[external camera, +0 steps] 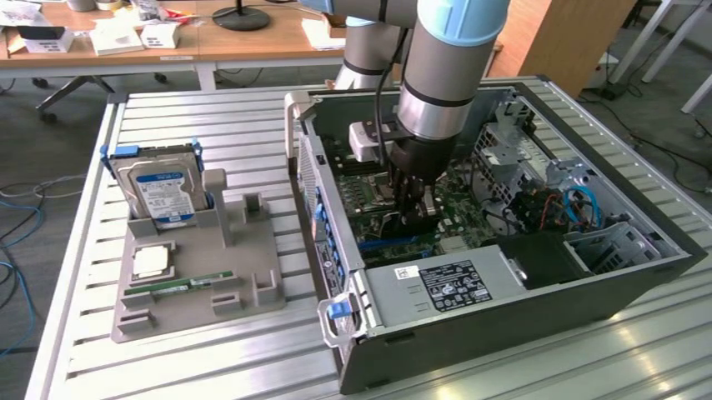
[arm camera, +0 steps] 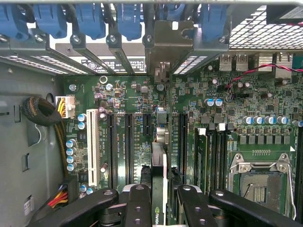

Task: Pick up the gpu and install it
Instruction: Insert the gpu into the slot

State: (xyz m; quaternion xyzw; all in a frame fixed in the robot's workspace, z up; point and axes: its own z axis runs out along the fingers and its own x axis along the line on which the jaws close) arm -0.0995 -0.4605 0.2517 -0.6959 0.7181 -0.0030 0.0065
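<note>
The gpu [arm camera: 159, 187] stands on edge inside the open computer case [external camera: 623, 275], pinched between the black fingers [arm camera: 137, 205] of the pincer [arm camera: 161, 208] and seen edge-on in the wrist view; its silver end bracket [arm camera: 165, 45] sits up against the row of blue latches [arm camera: 90, 19] at the case's rear wall; whether its lower edge has entered a slot cannot be told. Around it the green motherboard [arm camera: 137, 94] crowds in: long black expansion slots [arm camera: 129, 146] run on either side of the card, a white slot [arm camera: 92, 146] lies beyond them, and an empty processor socket [arm camera: 260, 182] sits past the memory slots [arm camera: 210, 156]; a braided cable bundle [arm camera: 40, 111] coils by the case wall. The case lies on its side toward the counter's [external camera: 200, 358] edge at the exterior view's right, its power supply [external camera: 439, 287] nearest the counter's near edge, a blue cable [external camera: 581, 208] looped by the drive cage. Toward the counter's edge at the exterior view's left, well apart from the arm, a grey holder [external camera: 256, 250] carries an upright hard drive [external camera: 162, 192], a processor chip [external camera: 152, 260] and a green memory stick [external camera: 178, 285].
</note>
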